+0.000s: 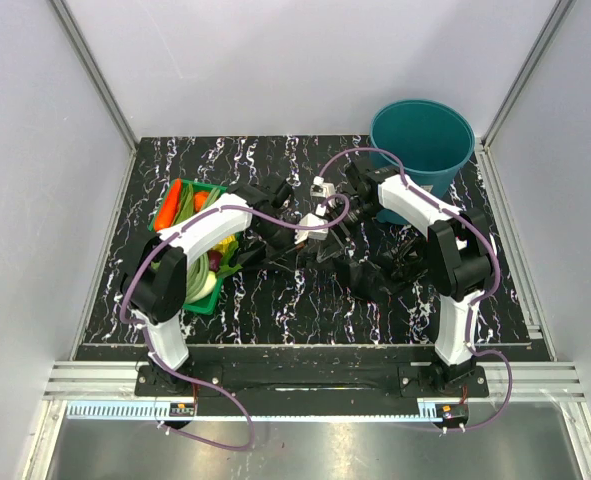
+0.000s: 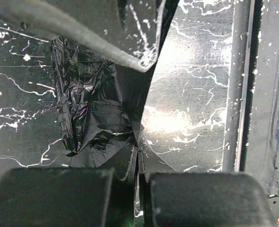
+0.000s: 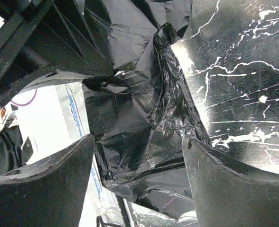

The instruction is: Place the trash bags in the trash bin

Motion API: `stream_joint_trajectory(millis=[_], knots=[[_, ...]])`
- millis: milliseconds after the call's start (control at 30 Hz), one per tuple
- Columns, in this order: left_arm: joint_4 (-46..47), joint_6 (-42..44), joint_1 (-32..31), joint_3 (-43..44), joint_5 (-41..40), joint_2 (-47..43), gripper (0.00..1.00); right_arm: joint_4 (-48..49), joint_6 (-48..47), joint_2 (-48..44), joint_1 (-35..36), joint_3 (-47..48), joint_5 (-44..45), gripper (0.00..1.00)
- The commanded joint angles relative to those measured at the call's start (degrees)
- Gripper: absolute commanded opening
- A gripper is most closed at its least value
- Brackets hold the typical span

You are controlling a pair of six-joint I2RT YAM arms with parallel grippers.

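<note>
Trash bag, crumpled black film, lies on the bench, apart from the teal trash bin. My left claw pinches its edge; my right claw stands spread, straddling its folds.

Trash bin at back right of table, tray at left — trash bag between them, mid-table

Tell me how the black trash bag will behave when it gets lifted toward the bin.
The trash bag is crumpled, thin film, so it will probably hang limp and drape rather than hold shape. Its glossy surface suggests it may slip from a shallow pinch. It looks very light, so a tug would likely drag the whole thing along.
</note>
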Motion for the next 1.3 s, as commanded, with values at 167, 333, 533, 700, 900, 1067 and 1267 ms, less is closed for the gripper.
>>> stream_joint_trajectory(millis=[167,333,533,700,900,1067,1267], knots=[[-1.0,-2.4,0.2,3.8,1.4,3.4,0.00,3.9,1.7,-5.6,2.1,-0.4,-0.4,0.81],[0.0,-3.8,0.2,3.7,-0.6,4.2,0.00,4.5,2.8,-7.1,2.2,-0.9,-0.6,0.81],[6.4,-6.2,0.4,0.6,-0.6,2.1,0.00,4.5,3.6,-6.8,2.1,-1.4,-3.5,0.80],[12.7,-5.0,0.7,-6.3,0.9,-4.0,0.00,4.6,4.3,-4.2,1.0,-0.3,-5.6,0.79],[15.7,-5.6,3.3,-8.7,3.6,-7.6,0.00,4.7,5.5,-3.6,-2.2,1.7,-9.6,0.79],[16.7,-6.9,5.5,-8.2,7.4,-7.7,0.00,5.5,4.3,-6.2,-3.2,0.3,-8.3,0.80],[15.3,-7.9,6.7,-5.9,10.2,-5.5,0.00,13.7,5.5,-11.9,-3.2,-5.8,-7.7,0.80]])
